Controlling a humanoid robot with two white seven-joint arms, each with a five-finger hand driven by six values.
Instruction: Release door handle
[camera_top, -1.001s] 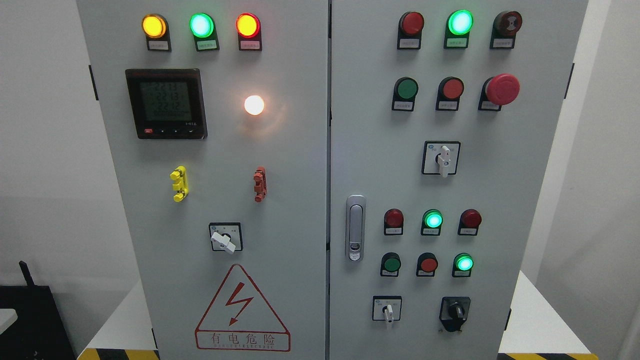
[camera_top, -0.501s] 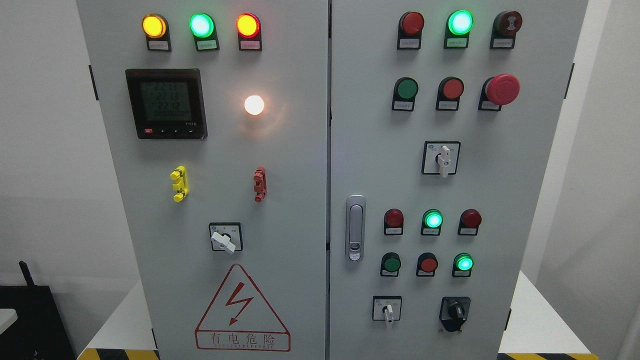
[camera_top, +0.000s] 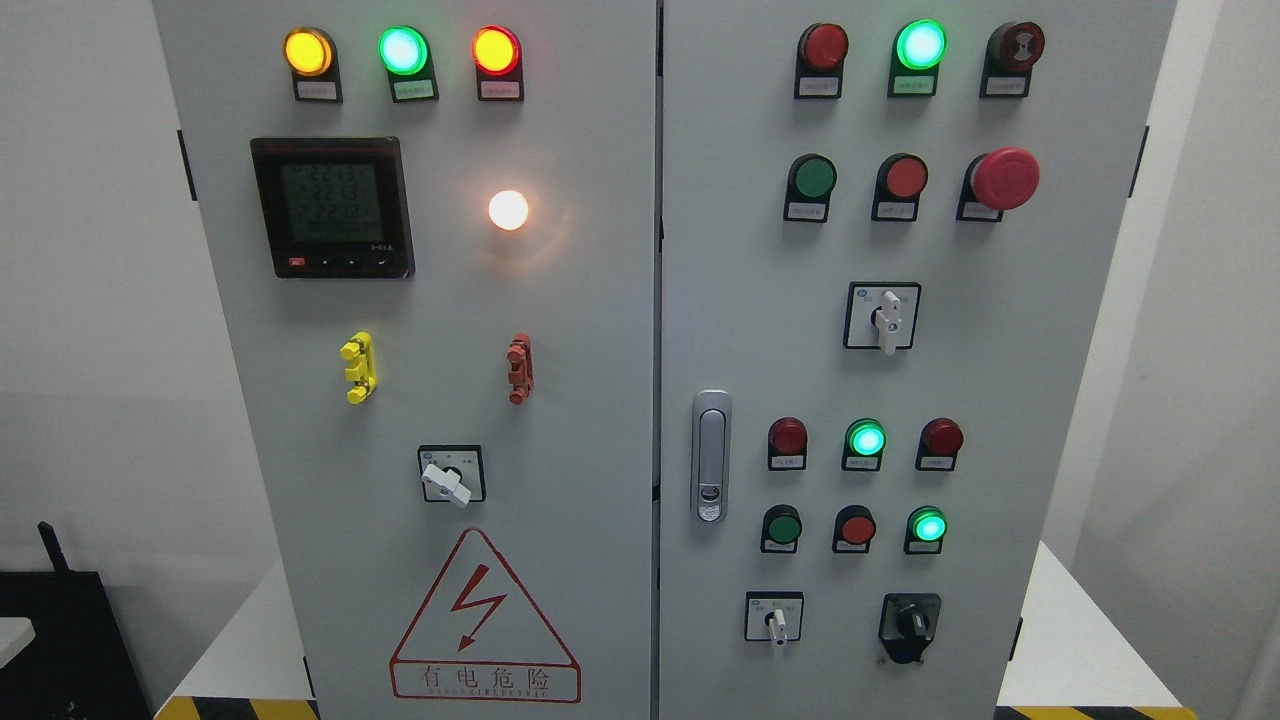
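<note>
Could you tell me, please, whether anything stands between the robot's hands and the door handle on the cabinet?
Neither hand is in view, so the path cannot be traced. The door handle lies flat on the right door beside the centre seam, with nothing visible touching or covering it.

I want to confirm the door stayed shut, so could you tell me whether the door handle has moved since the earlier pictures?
No. The door handle sits the same beside the red lamp.
</note>
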